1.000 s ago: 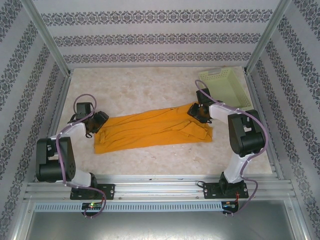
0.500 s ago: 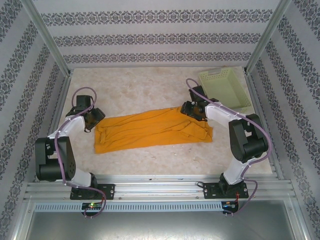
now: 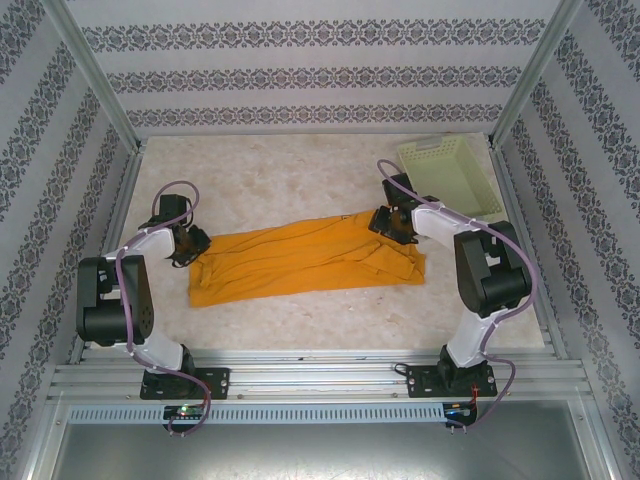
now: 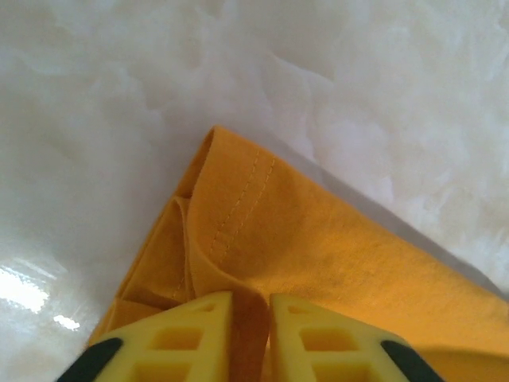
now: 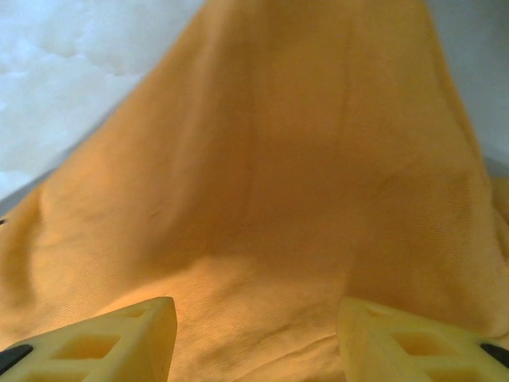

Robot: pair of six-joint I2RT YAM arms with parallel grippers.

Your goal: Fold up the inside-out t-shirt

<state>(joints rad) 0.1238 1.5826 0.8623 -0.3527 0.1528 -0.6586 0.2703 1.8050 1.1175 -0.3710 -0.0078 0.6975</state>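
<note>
While the left gripper [image 4: 250, 310] pinches the t-shirt [image 3: 300, 262] at its stitched corner, jaws narrow, the right gripper [image 5: 254, 334] hovers wide-jawed over cloth; likely the grasping step; next, it should close, then both lift.

Table [image 3: 290, 180]: pale marbled top with a glossy finish. Basket [image 3: 450, 178]: pale green plastic with perforated walls, standing upright at 1 o'clock on the table, near the far right corner. Walls [image 3: 300, 60]: striped floral wallpaper at 9, 12 and 3 o'clock. Aluminium rail [image 3: 320, 380]: slotted, running along the 6 o'clock edge.
</note>
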